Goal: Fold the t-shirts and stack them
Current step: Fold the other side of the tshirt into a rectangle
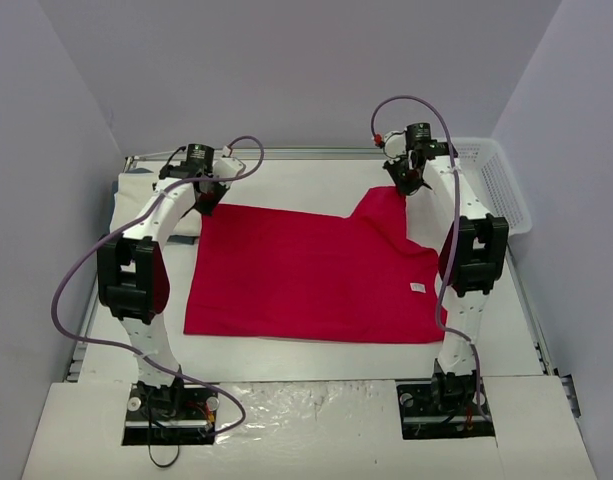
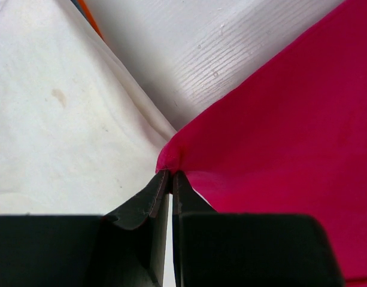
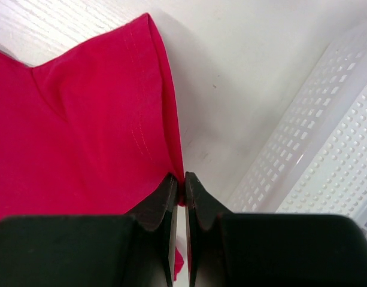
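The left gripper (image 2: 171, 174) pinches the red shirt (image 1: 306, 275) at its far-left corner; the right gripper (image 3: 178, 179) pinches its far-right sleeve hem. The white shirt (image 2: 63, 119) lies just left of the red shirt, the basket (image 1: 501, 180) to its right.

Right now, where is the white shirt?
In the top view the white shirt lies at the far left corner of the table, just left of the red shirt, beside the left gripper pinching the red one's corner.

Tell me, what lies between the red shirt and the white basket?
Only bare table, seen in the right wrist view; the red shirt and the basket lie apart.
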You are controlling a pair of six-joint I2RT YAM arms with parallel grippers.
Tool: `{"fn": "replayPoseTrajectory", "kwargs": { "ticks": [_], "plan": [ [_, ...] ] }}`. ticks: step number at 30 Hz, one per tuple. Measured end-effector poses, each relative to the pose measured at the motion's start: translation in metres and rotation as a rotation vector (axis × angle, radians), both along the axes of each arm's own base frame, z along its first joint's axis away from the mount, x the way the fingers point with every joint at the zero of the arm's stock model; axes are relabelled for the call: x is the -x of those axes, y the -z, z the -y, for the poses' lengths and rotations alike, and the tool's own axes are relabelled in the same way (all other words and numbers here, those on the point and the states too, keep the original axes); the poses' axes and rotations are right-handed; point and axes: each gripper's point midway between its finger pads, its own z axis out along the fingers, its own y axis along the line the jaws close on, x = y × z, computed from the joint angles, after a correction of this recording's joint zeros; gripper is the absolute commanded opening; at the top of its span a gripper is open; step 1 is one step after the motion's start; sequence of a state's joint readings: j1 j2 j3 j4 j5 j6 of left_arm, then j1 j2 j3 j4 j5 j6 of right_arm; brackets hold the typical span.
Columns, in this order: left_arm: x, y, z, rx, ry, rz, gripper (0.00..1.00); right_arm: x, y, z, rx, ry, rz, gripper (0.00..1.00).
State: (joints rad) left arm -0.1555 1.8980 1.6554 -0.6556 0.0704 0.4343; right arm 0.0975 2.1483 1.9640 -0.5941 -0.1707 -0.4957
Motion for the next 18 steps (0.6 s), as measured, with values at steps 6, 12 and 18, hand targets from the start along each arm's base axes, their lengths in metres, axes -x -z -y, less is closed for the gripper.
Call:
{"fn": "replayPoseTrajectory", "kwargs": {
  "ticks": [6, 12, 18],
  "plan": [
    [0.020, 0.015, -0.005, -0.003, -0.005, -0.044, 0.02, 0.016, -0.025, 0.002, -0.002, 0.000, 0.022, 0.00],
    [0.037, 0.015, -0.010, 0.008, -0.010, -0.055, 0.02, 0.026, -0.068, 0.003, -0.009, 0.002, 0.101, 0.00],
    [0.047, 0.004, -0.013, 0.012, -0.012, -0.024, 0.02, 0.047, -0.088, 0.002, -0.021, -0.011, 0.110, 0.00]
  ]
}}
